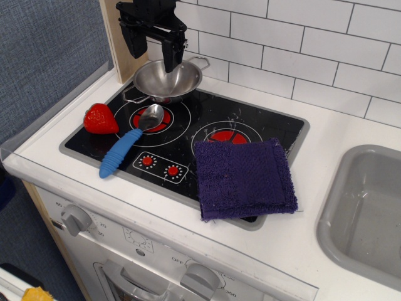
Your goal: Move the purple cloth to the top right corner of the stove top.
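The purple cloth (244,179) lies flat on the front right corner of the black stove top (263,122), covering the lower part of the right burner and hanging slightly over the grey front rim. My black gripper (153,47) hovers at the back left, above a steel pot, far from the cloth. Its fingers (171,53) point down with a gap between them, and it holds nothing.
A steel pot (167,79) sits at the stove's back left corner. A blue-handled spoon (128,145) lies across the left burner. A red strawberry (99,119) sits at the left edge. A grey sink basin (366,213) is to the right. A white tiled wall stands behind.
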You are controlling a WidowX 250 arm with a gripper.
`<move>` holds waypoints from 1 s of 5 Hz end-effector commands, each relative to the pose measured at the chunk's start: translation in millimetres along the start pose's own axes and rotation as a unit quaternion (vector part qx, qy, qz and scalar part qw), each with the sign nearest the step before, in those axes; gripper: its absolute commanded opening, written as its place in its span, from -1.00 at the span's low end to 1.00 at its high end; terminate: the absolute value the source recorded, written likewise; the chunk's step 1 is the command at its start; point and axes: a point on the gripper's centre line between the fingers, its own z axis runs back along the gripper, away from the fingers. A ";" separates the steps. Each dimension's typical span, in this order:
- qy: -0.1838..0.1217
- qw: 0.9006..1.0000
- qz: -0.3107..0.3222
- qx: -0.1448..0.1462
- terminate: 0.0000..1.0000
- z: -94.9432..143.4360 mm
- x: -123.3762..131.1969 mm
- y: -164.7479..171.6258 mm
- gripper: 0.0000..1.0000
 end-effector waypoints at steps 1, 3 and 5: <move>0.000 1.000 0.000 0.000 -1.00 0.0 0.0 0.0 1.00; -0.040 0.998 -0.040 -0.015 -1.00 47.8 -54.4 -69.5 1.00; -0.056 0.993 -0.103 -0.016 -1.00 23.0 -88.1 -142.0 1.00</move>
